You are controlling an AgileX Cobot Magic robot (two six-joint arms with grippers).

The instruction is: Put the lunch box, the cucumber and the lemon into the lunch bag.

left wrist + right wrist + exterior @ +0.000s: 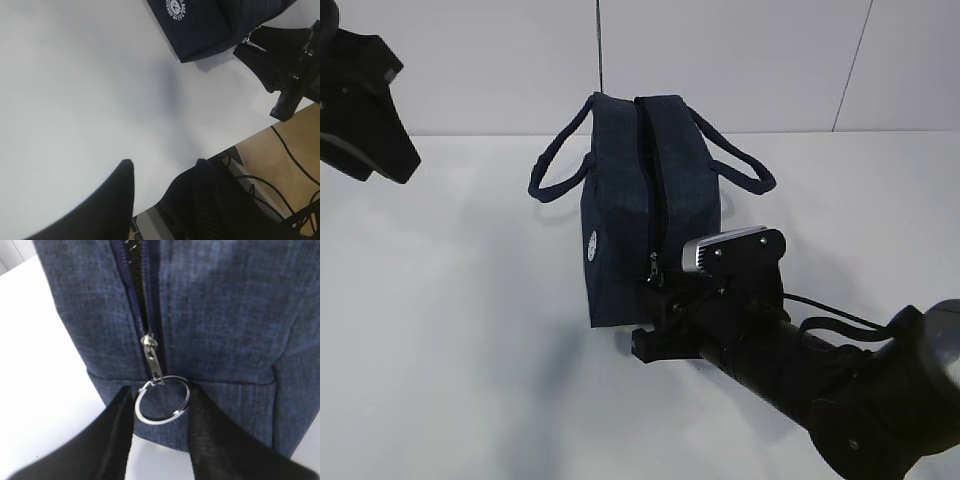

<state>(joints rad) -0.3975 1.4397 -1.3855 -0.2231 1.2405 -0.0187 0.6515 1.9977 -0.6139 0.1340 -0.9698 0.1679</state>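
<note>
The navy lunch bag [645, 190] stands upright mid-table, its top zipper open and both loop handles hanging out to the sides. My right gripper [658, 300] is at the bag's near end. In the right wrist view my right gripper [162, 395] is open, its fingers either side of the metal ring pull [162, 400] hanging from the zipper slider [149, 342]. My left gripper [162, 162] is open and empty over bare table, left of the bag [210, 25]. The lunch box, cucumber and lemon are out of view.
The left arm [360, 100] hangs at the upper left. The white table [450, 330] runs to a white wall behind. In the left wrist view the table's near edge [235, 145] drops to a wooden floor with cables.
</note>
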